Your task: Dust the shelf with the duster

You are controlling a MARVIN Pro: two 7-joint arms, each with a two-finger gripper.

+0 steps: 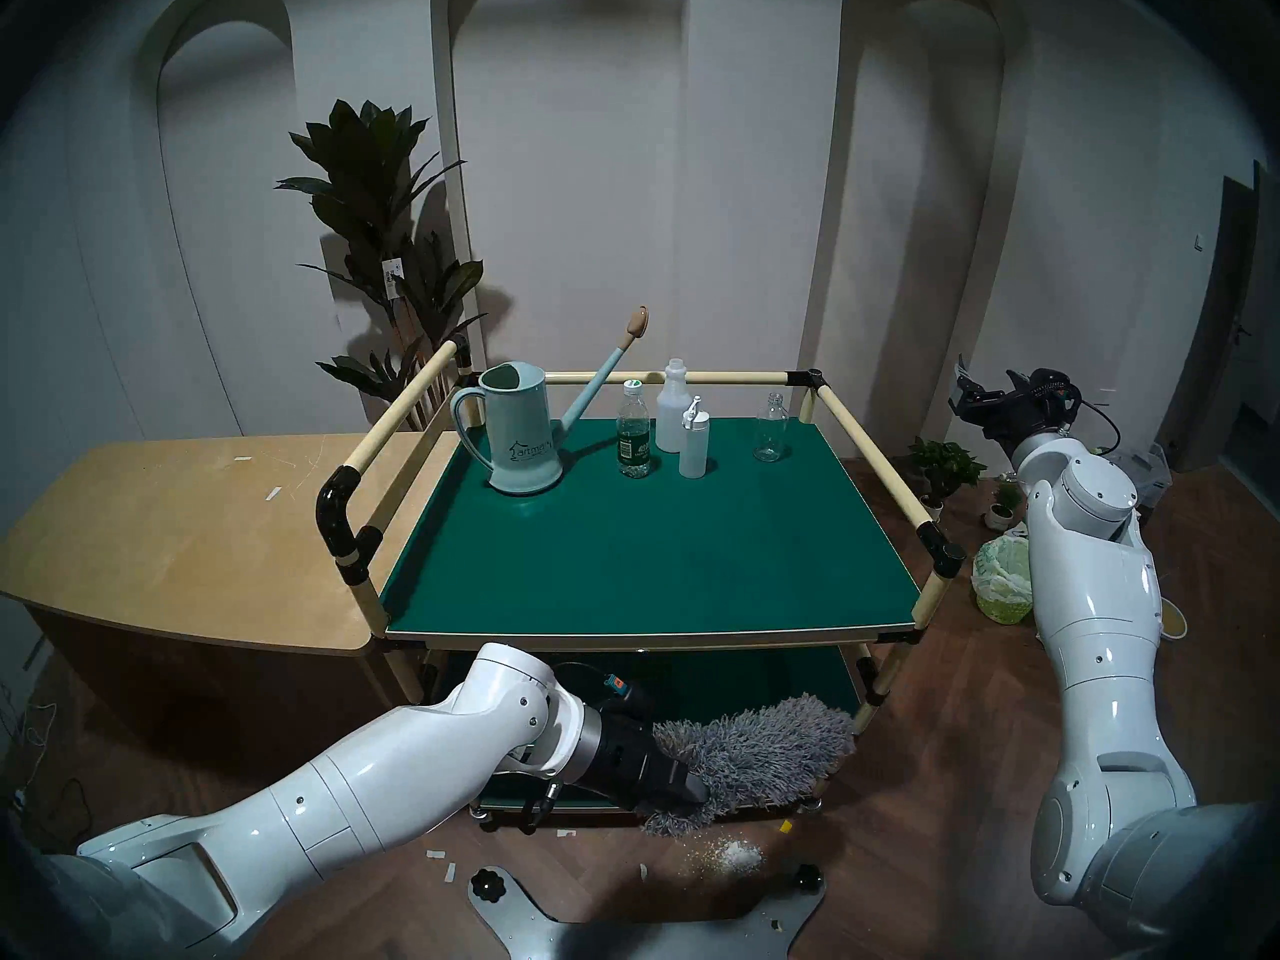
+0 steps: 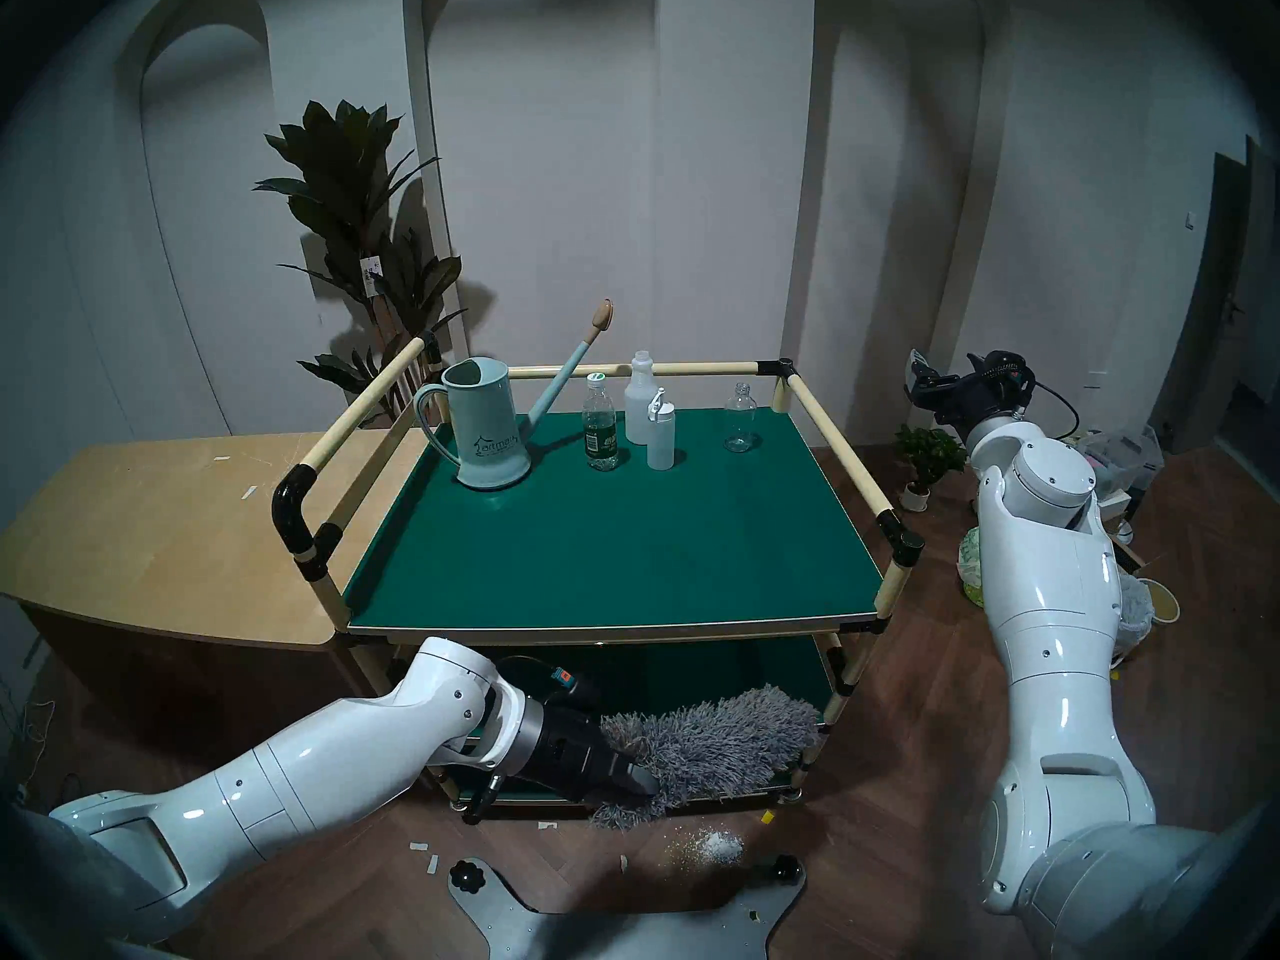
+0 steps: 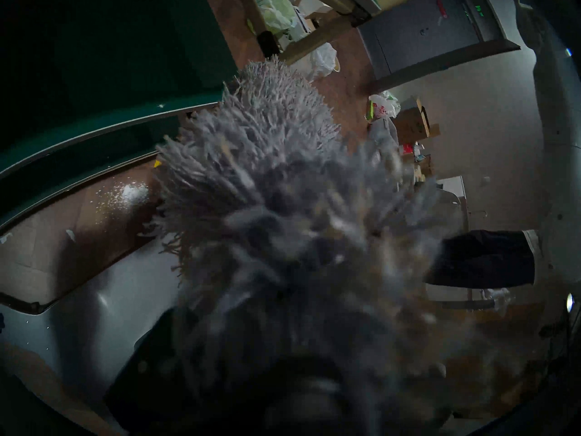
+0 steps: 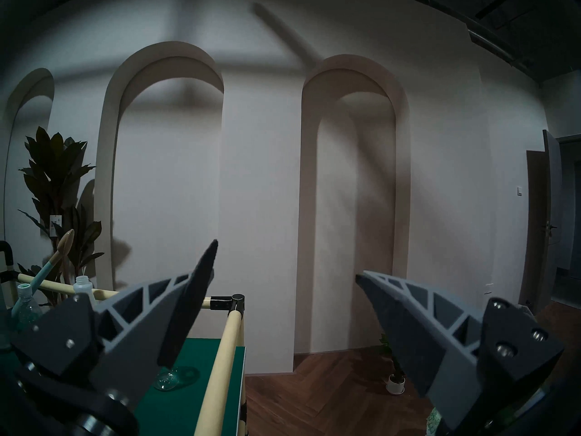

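Grey fluff low in front of the cart: the duster (image 1: 758, 747) hangs below the shelf (image 1: 651, 557), level with the lower tiers, head angled up toward the cart's right post. Left claw (image 1: 692, 792) clenched on its near end; handle buried in fibres, not visible. In the left wrist view the duster (image 3: 283, 186) fills most of the frame, blurred close in.

Shelf top dark green, railed in cream tube with black joints. Standing along its far edge, left to right: watering can (image 1: 519, 435), water bottle (image 1: 634, 439), two white bottles (image 1: 682, 422) close together, a clear glass bottle (image 1: 770, 429) set apart. Near half of the shelf bare.

Right claw (image 1: 970, 401) raised beside the cart's far right corner, clear of the rail, fingers (image 4: 195, 287) spread wide, holding nothing.

White powder (image 1: 734, 855) scattered on the wood floor just below the duster. Tan counter (image 1: 173, 522) adjoins the cart on the left; tall plant (image 1: 388, 245) behind it.
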